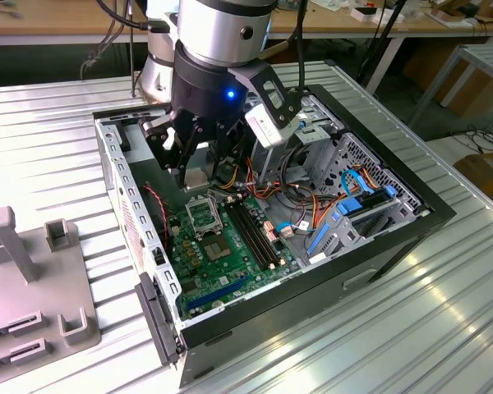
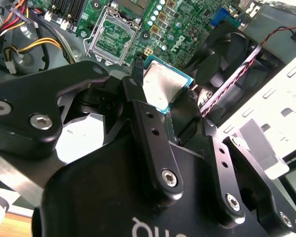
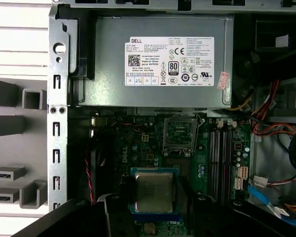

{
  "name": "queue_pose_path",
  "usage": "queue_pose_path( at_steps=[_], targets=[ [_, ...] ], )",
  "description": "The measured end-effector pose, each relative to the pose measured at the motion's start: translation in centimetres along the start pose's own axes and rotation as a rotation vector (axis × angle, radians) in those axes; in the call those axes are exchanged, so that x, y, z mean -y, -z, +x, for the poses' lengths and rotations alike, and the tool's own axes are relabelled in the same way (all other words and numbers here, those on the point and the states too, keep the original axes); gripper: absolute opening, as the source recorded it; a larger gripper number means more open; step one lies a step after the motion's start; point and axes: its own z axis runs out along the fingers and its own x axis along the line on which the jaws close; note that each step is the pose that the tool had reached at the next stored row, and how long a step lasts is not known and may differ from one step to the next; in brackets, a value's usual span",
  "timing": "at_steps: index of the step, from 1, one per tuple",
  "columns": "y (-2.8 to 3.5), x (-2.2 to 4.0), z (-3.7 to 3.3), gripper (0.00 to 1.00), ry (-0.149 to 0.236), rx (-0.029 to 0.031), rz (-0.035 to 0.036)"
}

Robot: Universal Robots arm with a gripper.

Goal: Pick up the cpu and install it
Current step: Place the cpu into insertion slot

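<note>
My gripper [image 1: 199, 168] hangs inside the open computer case, shut on the cpu [image 3: 154, 190]. The cpu is a thin square chip with a pale silver-grey top and a blue-green edge. In both wrist views a black finger [image 3: 122, 195] presses on each side of it. In the second wrist view the cpu [image 2: 163, 85] sits level at the fingertips, held above the green motherboard [image 1: 222, 254]. The socket [image 3: 180, 133], a dark square with a silver frame, lies open and bare a short way beyond the chip, also seen as the socket [image 2: 113, 37] and the socket [image 1: 204, 215].
The grey power supply [image 3: 158, 54] sits just past the socket. Black memory slots [image 3: 219, 150] run beside it, with orange, red and blue cables [image 1: 345, 197] at the exterior view's right. A black fan [image 2: 227, 54] is near the chip. A grey fixture [image 1: 25, 279] stands at the exterior view's left.
</note>
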Motion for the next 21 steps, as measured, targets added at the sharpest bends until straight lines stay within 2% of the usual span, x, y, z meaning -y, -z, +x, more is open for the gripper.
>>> queue_pose_path(
  at_steps=[21],
  targets=[
    [-0.67, 0.01, -0.02, 0.47, 0.000, 0.0001, -0.0001]
  ],
)
